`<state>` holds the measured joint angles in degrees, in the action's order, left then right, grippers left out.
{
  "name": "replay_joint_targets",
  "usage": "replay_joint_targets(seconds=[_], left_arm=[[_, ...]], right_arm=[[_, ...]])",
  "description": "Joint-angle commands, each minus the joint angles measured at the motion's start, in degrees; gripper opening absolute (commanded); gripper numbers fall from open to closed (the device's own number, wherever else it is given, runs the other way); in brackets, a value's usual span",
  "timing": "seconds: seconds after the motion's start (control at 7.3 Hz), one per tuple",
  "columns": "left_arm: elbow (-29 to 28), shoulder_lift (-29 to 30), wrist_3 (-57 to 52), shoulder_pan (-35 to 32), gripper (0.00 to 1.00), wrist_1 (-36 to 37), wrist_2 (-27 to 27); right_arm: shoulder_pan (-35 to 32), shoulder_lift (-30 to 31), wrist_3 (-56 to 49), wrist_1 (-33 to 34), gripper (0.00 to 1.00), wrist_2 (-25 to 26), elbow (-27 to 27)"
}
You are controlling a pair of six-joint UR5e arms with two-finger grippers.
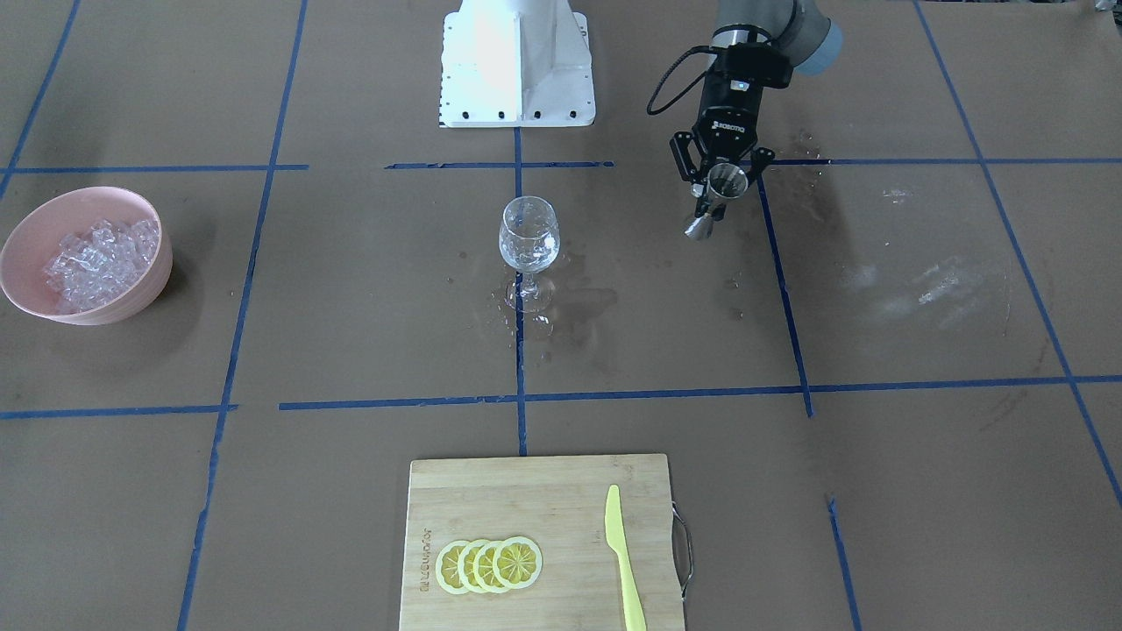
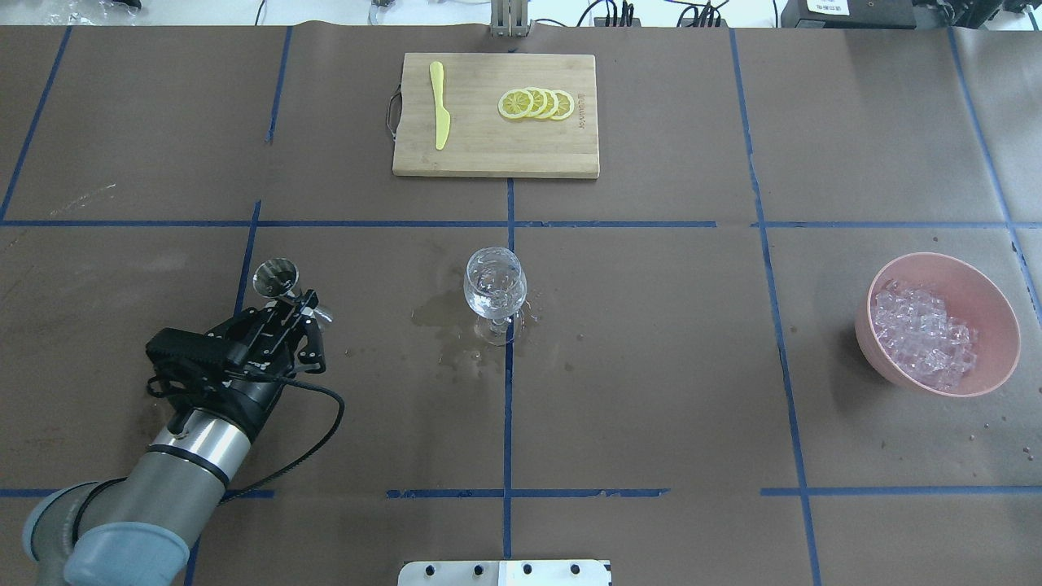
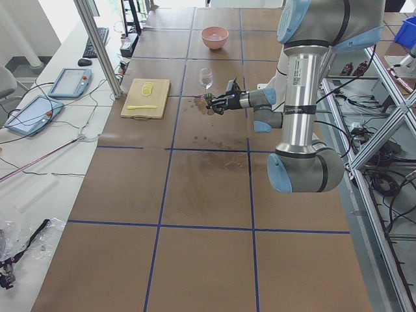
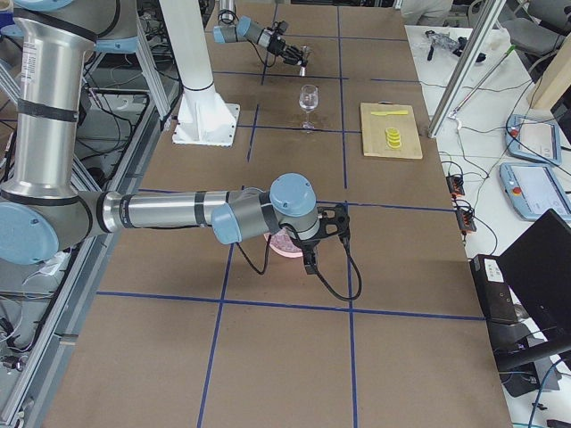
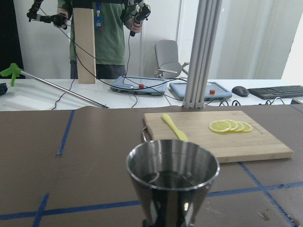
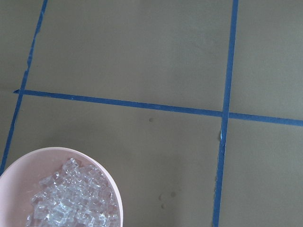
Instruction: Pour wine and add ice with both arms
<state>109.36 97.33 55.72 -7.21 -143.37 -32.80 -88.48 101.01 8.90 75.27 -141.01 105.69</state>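
1. Left gripper (image 1: 720, 180): its two black fingers are clamped on the waist of a steel jigger (image 1: 717, 194). It is held above the brown table (image 1: 920, 491), off to the robot's left of the wine glass (image 1: 529, 235) and well apart from it.
2. Wine (image 5: 166, 180): in the left wrist view a shallow layer of clear liquid appears to lie in the jigger's upper cup, which stands upright. Whether the glass bowl holds any I cannot tell.
3. Wine glass: upright on the centre tape line, with wet patches on the table round its foot.
4. Ice (image 1: 101, 254): heaped clear cubes inside a pink bowl (image 1: 140, 298), which stands far out on the robot's right, well apart from the glass.
5. Right gripper (image 4: 310, 263): it points down beside the bowl, out past it on the robot's right. Only the side view shows it, and its fingers are wide apart.
6. Cutting board (image 1: 526, 491): at the table edge opposite the robot. It carries a row of overlapping lemon slices (image 1: 489, 564) and a yellow knife (image 1: 622, 554), which lie apart.
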Motion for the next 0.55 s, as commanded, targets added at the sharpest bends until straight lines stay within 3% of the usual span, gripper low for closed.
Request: replay_joint_targets(seconds=[0.0,0.27,0.41], left_arm=[[-3.4,7.6,-16.8,0.2,0.0,-0.2,-0.2],[-3.4,9.3,-30.3,-2.1,0.0,-0.2,-2.8],[-3.7,12.8,-30.4,-3.0,0.0,0.3,-4.2]], right_arm=[[0.0,0.5,0.3,0.1,1.0,-0.8,0.2],[0.0,0.9,2.2,0.1,1.0,-0.9,0.2],[0.0,0.9,4.5,0.1,1.0,-0.8,0.1]])
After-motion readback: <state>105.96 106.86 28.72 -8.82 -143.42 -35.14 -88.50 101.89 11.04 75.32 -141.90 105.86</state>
